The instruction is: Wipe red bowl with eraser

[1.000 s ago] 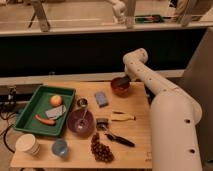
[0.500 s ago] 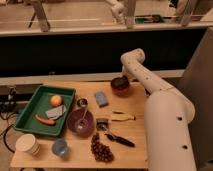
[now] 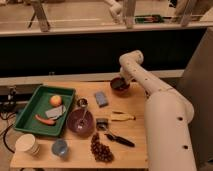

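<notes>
The red bowl (image 3: 120, 86) stands at the far edge of the wooden table (image 3: 135, 135), right of centre. My white arm reaches from the right over the table, and the gripper (image 3: 120, 79) is down at the bowl's dark inside. The eraser is hidden; I cannot see it in the bowl or at the gripper. The purple bowl (image 3: 80, 120) stands nearer the front, left of centre.
A green tray (image 3: 30, 112) at the left holds an orange fruit, a flat grey pad and a red-orange piece. A blue-grey block (image 3: 101, 98), a small metal cup (image 3: 81, 103), a banana (image 3: 121, 116), grapes (image 3: 101, 148), a dark utensil (image 3: 119, 139), a paper cup (image 3: 27, 145) and a blue cup (image 3: 60, 148) are on the table.
The arm's elbow and forearm have shifted slightly left and back. The gripper stays at the red bowl. The other objects have not moved.
</notes>
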